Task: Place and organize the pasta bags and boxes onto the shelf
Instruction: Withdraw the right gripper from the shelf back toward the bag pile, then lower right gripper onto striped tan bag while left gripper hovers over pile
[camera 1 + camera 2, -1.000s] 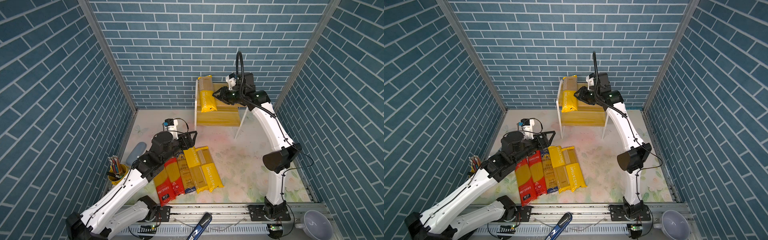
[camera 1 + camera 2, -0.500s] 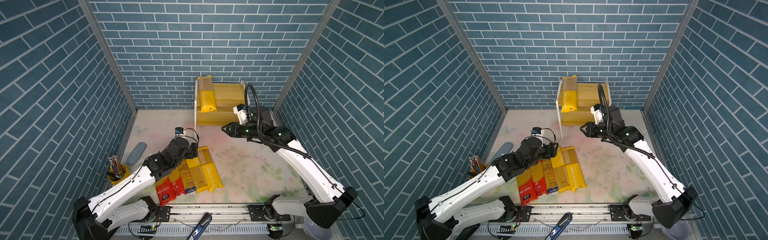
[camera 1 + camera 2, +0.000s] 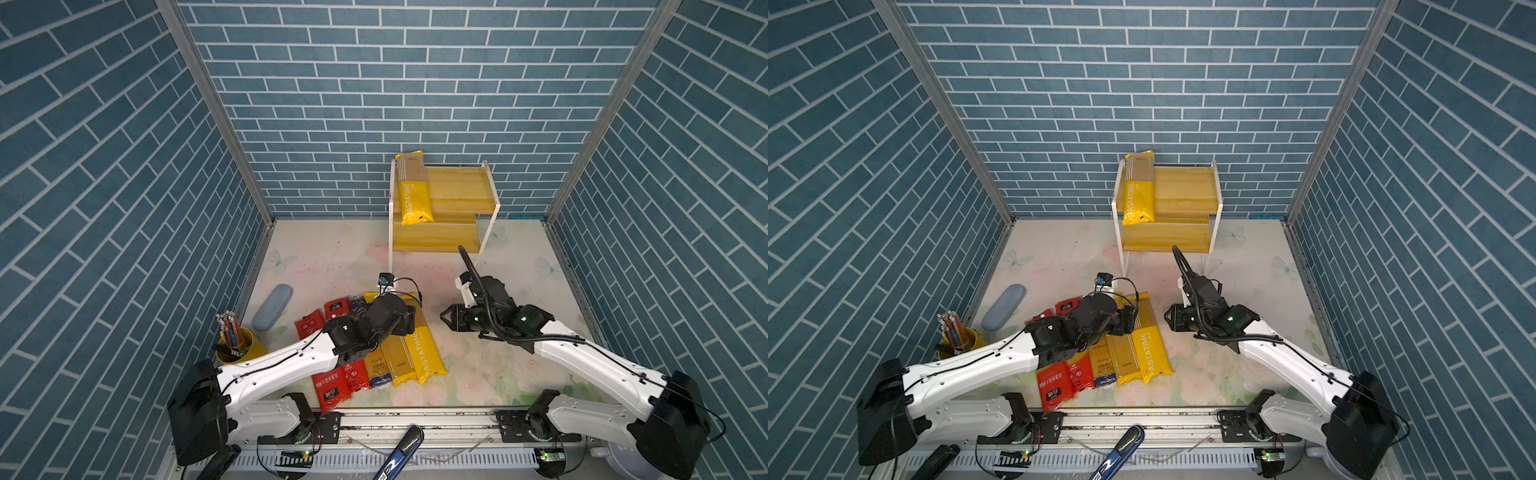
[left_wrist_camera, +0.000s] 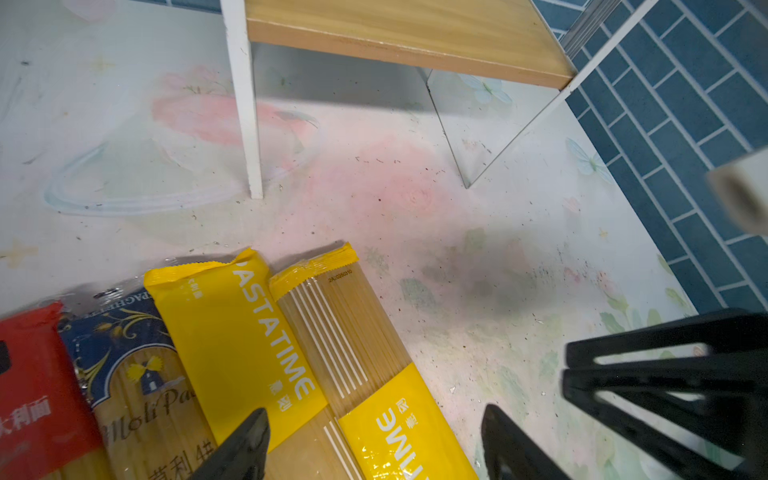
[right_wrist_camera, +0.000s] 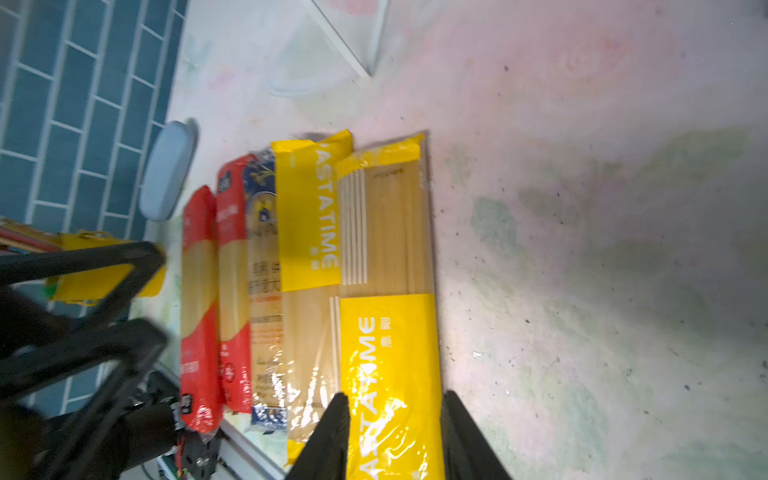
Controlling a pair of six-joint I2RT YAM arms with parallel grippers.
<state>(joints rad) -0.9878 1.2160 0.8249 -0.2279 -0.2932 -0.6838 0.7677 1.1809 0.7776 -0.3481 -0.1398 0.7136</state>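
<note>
While both arms reach low over the table point(image 3: 332, 257), my left gripper point(image 4: 374, 411) has its jaws spread wide with nothing between them. One of its black fingers point(image 4: 245, 444) shows over the inner yellow pack point(image 4: 232, 332) and its partner over bare table; whether either touches anything, I cannot tell. My right gripper point(image 5: 395, 397) has its jaws apart too, more narrowly, and it grips nothing. The outer yellow pack point(image 5: 390, 340) shows through the gap, lying flat beneath.

In both top views my left gripper sits over the middle of a row of packs in the lower centre of the frame. My right gripper is just right of that row, tips pointing left at the outer yellow pack and not touching it.

Five packs lie side by side in that row. From the left they are a red-ended pack point(image 3: 328, 390), a second red-ended pack point(image 3: 356, 376), the dark-blue-ended pack point(image 3: 380, 376), then the two yellow ones. My left arm crosses their middles.

A third yellow pack point(image 3: 413, 199) lies on the top board of the shelf point(image 3: 457, 195), at its left end, with its near end hanging over the front edge. The shelf stands against the back wall, in the upper centre of the frame.

Left of the row, near the left wall, lies a grey-blue case point(image 3: 272, 305). Below it, at lower left, stands a yellow cup of pencils point(image 3: 237, 347).
</note>
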